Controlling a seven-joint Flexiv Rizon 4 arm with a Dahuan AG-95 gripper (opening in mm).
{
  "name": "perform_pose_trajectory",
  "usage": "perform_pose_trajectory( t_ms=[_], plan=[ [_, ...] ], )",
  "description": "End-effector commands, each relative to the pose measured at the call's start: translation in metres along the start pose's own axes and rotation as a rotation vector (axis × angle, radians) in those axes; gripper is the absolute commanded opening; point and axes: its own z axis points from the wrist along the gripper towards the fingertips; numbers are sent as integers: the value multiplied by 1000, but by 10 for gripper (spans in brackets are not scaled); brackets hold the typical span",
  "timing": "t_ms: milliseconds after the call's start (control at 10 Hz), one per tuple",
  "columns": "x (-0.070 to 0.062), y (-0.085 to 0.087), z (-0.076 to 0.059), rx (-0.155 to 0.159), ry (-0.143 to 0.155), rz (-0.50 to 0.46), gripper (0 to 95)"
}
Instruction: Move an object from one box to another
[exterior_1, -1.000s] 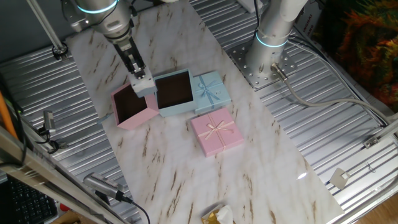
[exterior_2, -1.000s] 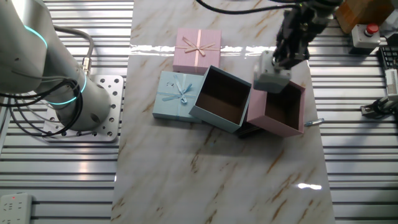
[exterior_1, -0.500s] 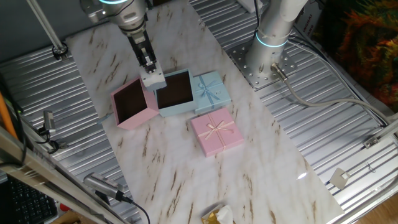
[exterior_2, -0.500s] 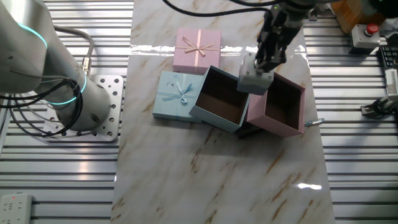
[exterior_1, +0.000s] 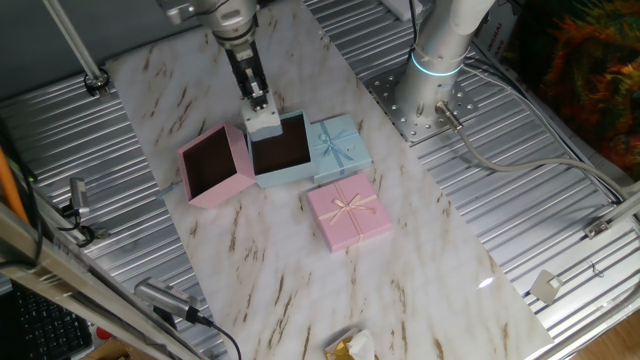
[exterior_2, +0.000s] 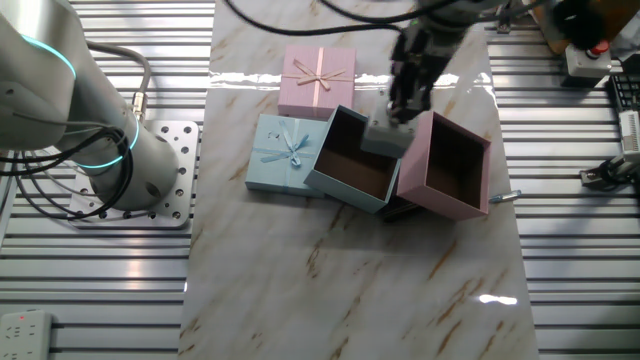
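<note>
My gripper (exterior_1: 259, 103) is shut on the small white blocky object (exterior_1: 264, 122) and holds it over the back edge of the open light blue box (exterior_1: 281, 150). The open pink box (exterior_1: 212, 163) stands just left of it, tilted, its dark brown inside showing nothing in it. In the other fixed view the gripper (exterior_2: 397, 112) holds the object (exterior_2: 385, 138) above the blue box (exterior_2: 355, 160), at the corner next to the pink box (exterior_2: 447, 165). The object's dark green part does not show.
A light blue lid with a bow (exterior_1: 340, 143) touches the blue box's right side. A pink lid with a cream bow (exterior_1: 348, 210) lies in front of it. A second arm's base (exterior_1: 437, 60) stands at the back right on ribbed metal.
My gripper has carried the white object from above the pink box sideways to above the blue box. The boxes and lids have not moved.
</note>
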Motion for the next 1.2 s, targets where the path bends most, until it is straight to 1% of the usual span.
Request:
perform_pose_trajectory(
  t_ms=[100, 400, 600, 800, 1200],
  plan=[
    [3, -1, 3, -18, 4, 37, 0],
    [5, -3, 7, -20, 5, 55, 0],
    [10, -3, 15, -23, 4, 67, 0],
    [14, 2, 23, -23, -3, 83, 0],
    [22, 3, 33, -21, -2, 93, 0]
  ],
)
